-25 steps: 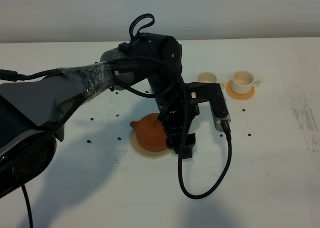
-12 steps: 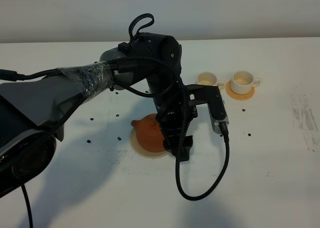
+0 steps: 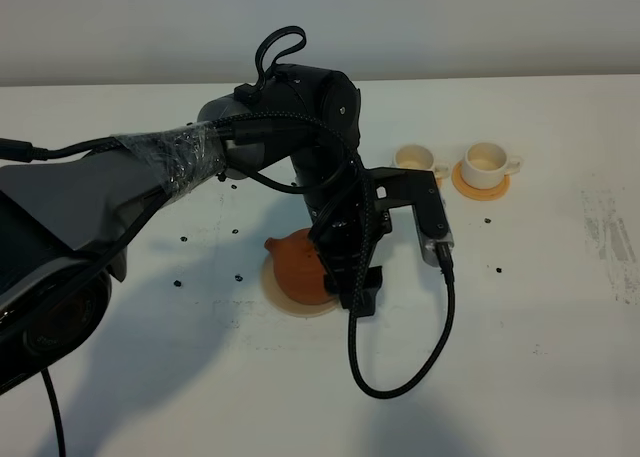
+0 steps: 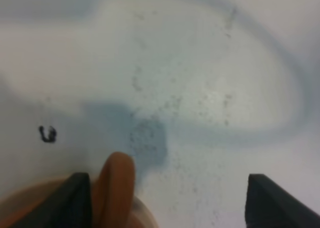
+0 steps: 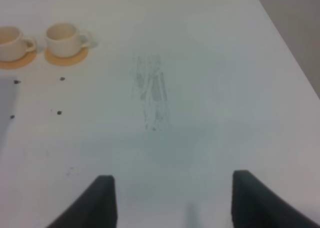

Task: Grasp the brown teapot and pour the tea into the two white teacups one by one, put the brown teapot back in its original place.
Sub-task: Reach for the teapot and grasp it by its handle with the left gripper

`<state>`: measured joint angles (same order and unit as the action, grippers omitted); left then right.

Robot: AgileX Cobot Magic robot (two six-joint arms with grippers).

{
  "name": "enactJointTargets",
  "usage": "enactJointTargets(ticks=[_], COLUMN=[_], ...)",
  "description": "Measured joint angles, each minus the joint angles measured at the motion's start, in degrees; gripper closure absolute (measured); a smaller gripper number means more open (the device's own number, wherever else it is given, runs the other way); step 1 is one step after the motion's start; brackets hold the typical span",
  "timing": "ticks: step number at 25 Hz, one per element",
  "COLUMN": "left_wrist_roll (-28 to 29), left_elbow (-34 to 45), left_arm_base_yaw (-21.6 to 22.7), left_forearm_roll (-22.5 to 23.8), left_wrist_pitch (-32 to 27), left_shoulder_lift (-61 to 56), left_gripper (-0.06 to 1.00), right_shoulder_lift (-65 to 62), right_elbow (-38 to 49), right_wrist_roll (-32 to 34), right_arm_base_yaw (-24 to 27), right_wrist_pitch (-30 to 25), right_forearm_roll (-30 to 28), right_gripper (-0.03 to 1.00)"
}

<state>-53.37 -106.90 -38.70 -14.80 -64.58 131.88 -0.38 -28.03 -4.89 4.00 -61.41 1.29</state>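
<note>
The left arm [image 3: 200, 157] had edged sideways, closer over the teapot [image 3: 295, 262], which sat on its tan coaster [image 3: 285, 305] on the worktop [image 3: 540, 307]. The left gripper [image 4: 172, 205] was spread and straddled the handle [image 4: 116, 185], which stood hard by one finger and unpinched. The right gripper [image 5: 172, 208] was spread, empty and well apart.

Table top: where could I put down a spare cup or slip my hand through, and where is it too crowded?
Bare: the near-right corner of the table, between the dangling cable and the scuff marks. Crowded: the middle, where the left arm hangs over the brown teapot on its tan coaster, with the two white teacups just behind.
</note>
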Motion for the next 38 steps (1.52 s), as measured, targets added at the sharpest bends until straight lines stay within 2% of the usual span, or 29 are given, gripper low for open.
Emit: enactJointTargets(ticks=[14, 23, 38], left_wrist_roll=[2.81, 3.66, 12.24], left_elbow=[0.00, 0.00, 0.00], left_arm_base_yaw=[0.00, -0.91, -1.91], left_forearm_roll=[1.97, -0.98, -0.99], left_wrist_pitch=[7.14, 7.20, 4.81], left_shoulder_lift=[0.00, -0.05, -0.05], left_gripper=[0.34, 0.34, 0.34], right_shoulder_lift=[0.00, 0.00, 0.00], right_elbow=[0.00, 0.00, 0.00], right_wrist_roll=[0.00, 0.00, 0.00], right_arm_base_yaw=[0.00, 0.00, 0.00], right_wrist_pitch=[0.00, 0.00, 0.00], right_forearm_roll=[0.00, 0.00, 0.00], right_gripper=[0.44, 0.44, 0.44])
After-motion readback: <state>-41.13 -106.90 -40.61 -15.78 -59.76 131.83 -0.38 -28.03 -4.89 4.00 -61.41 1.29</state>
